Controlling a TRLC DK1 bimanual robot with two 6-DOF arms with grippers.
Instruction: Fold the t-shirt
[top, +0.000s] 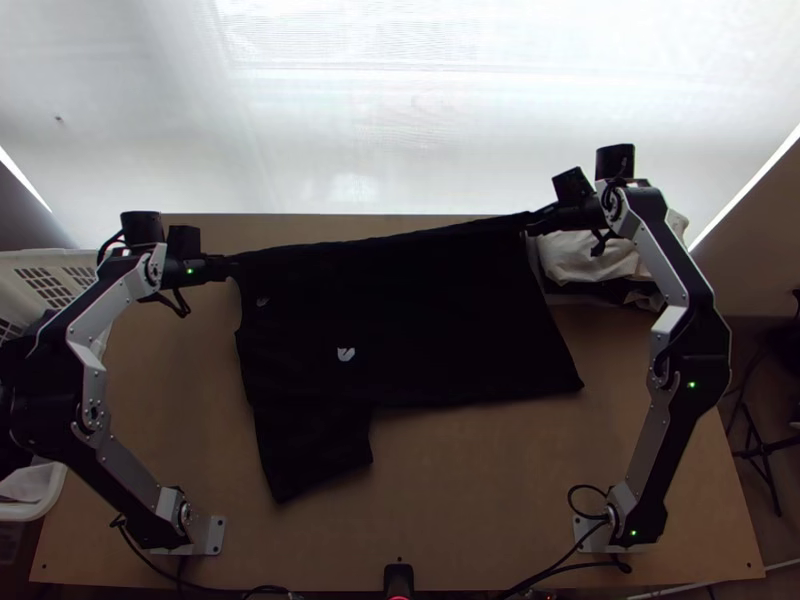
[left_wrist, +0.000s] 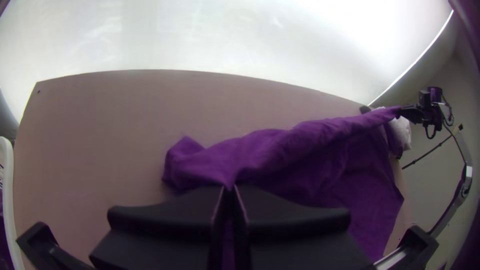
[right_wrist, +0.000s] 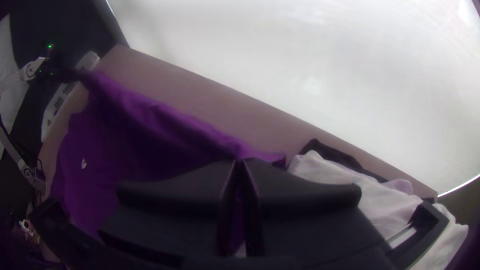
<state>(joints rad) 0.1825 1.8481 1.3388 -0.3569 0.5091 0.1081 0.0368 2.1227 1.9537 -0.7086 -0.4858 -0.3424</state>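
The black t-shirt (top: 430, 320) is held up along its far edge, the rest hanging toward the table, one sleeve pointing to the near side. At its far left corner my left gripper (top: 232, 268) is shut on the cloth; my right gripper (top: 530, 222) pinches the far right corner. In the left wrist view the shirt (left_wrist: 310, 145) looks purple and runs from between the closed fingers of my left gripper (left_wrist: 228, 190). The right wrist view has my right gripper (right_wrist: 241, 164) closed on the shirt (right_wrist: 150, 125), with a small light logo on the cloth.
A heap of white and dark cloths (top: 590, 255) lies at the table's far right, beside the right gripper. A white basket (top: 50, 270) stands at the left edge. Bare wooden table (top: 470, 480) extends on the near side of the shirt.
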